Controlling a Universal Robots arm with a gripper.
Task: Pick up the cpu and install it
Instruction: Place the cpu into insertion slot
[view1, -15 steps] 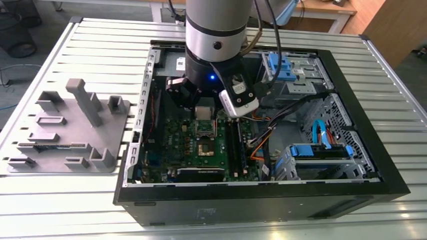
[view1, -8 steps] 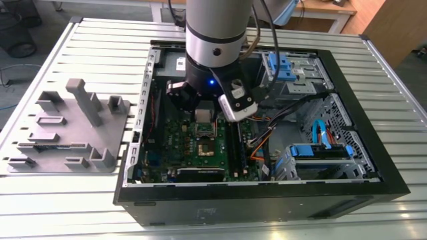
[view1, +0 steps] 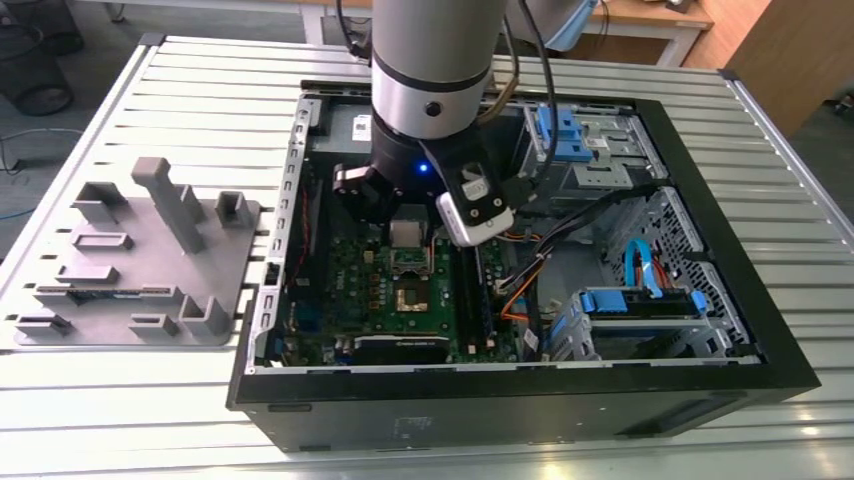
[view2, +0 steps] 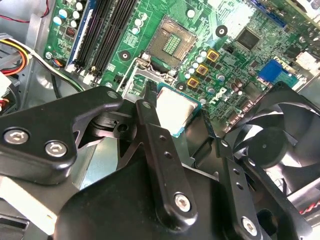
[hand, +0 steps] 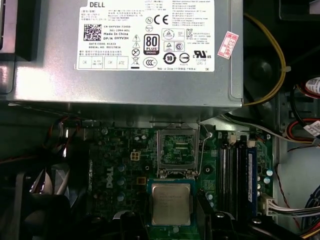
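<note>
Claw (view2: 176, 100) is shut narrow on the cpu (hand: 171, 204), w/ one finger on each side, holding it flat just over the green motherboard (hand: 115, 165). The empty socket (hand: 176, 149) lies just beside the cpu, on the far side toward the power supply (hand: 125, 85). I think cpu & socket aren't lined up yet.

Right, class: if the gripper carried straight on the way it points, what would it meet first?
Probably the motherboard, at or just beside the open socket; the cpu in the gripper would touch first. Depth is unclear.
</note>
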